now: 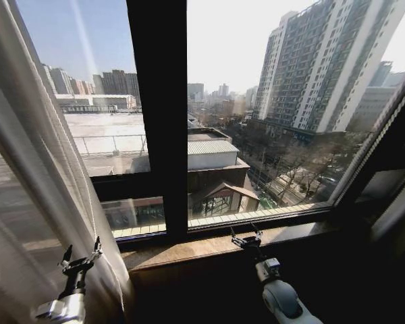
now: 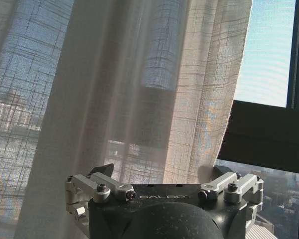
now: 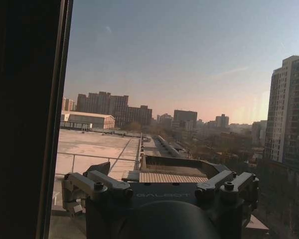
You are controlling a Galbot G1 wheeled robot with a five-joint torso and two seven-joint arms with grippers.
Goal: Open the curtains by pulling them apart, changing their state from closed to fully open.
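The curtains are bunched way over at either side of the window. Left gripper sits right beside the fabric, fingers spread, holding nothing. Right gripper hovers by the sill, fingers spread too.
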